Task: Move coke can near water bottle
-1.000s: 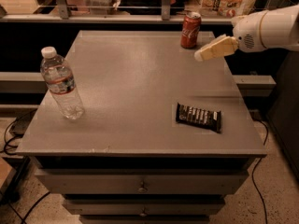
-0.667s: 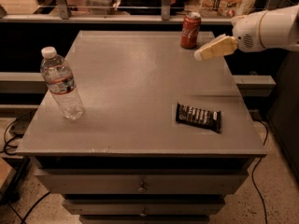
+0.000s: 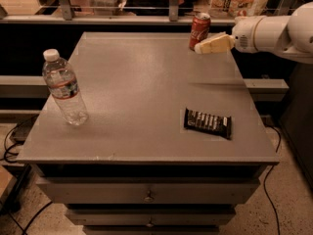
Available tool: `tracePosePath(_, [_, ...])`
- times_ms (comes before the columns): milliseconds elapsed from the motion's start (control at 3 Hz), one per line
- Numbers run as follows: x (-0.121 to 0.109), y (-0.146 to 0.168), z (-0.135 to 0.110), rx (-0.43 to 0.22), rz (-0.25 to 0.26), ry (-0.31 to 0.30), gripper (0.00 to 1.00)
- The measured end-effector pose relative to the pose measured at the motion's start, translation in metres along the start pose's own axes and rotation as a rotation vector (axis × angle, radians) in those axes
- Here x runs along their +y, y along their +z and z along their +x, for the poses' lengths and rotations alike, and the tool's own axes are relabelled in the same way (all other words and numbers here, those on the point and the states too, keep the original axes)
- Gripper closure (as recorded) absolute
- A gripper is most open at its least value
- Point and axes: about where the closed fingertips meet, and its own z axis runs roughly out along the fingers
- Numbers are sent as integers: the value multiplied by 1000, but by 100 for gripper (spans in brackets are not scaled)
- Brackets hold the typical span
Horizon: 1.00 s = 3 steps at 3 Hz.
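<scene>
Red coke can [image 3: 200, 29] at the bench's [image 3: 137, 82] far edge, hand [image 3: 201, 47] just beside it, grip untellable; water bottle [image 3: 64, 88] well apart.

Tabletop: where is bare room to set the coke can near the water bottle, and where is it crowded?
Bare: the wide middle of the table, between water bottle and candy bar. Crowded: the far right corner, where the gripper hovers beside the coke can.

the one camera looks from high at the near side of the table [image 3: 146, 82], facing down and across it (close enough that the top and drawers [image 3: 146, 192] fill the view); the gripper [image 3: 204, 46] reaches in upper right, beside the coke can [image 3: 200, 30].
</scene>
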Motion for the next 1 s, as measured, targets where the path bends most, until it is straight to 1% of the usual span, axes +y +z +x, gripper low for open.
tracePosePath(333, [-13, 28, -2, -38, 30, 32, 0])
tracePosePath(1000, [-27, 66, 4, -24, 55, 70, 0])
